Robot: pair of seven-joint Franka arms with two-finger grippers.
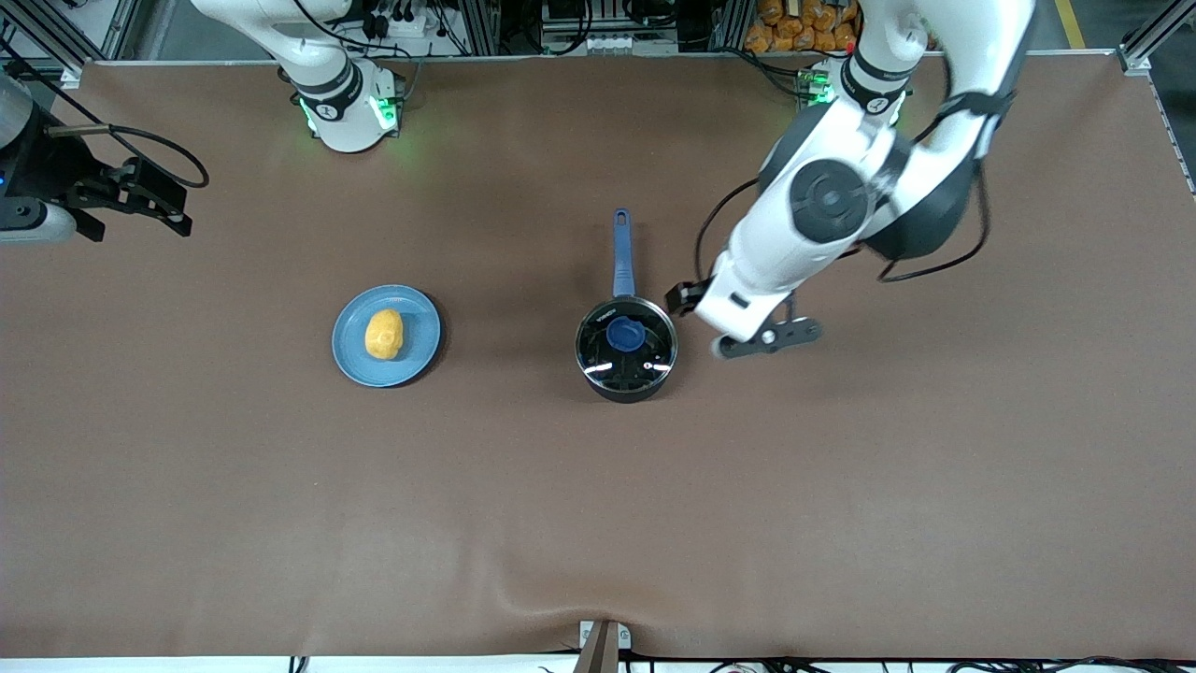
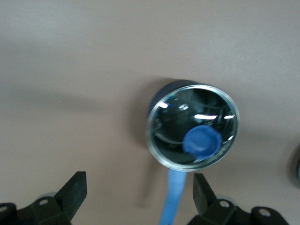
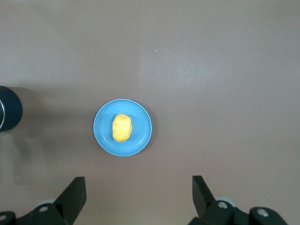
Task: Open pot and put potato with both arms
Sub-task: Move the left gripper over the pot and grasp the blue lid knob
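Lid's on, potato's parked on its plate, both claws spread and holding nothing

The pot point(image 1: 626, 348) sits mid-table, blue handle pointing to 12 o'clock, glass lid point(image 2: 192, 127) with its blue knob point(image 1: 626, 333) shut, so nothing goes in yet. The left gripper point(image 1: 747, 332) hangs just off the pot's 3 o'clock, probably lining up on that knob. The potato point(image 1: 384, 334) lies on the blue plate point(image 1: 422, 355) toward the right arm's end; the right gripper point(image 3: 138, 199) hovers high above it, fingers wide.
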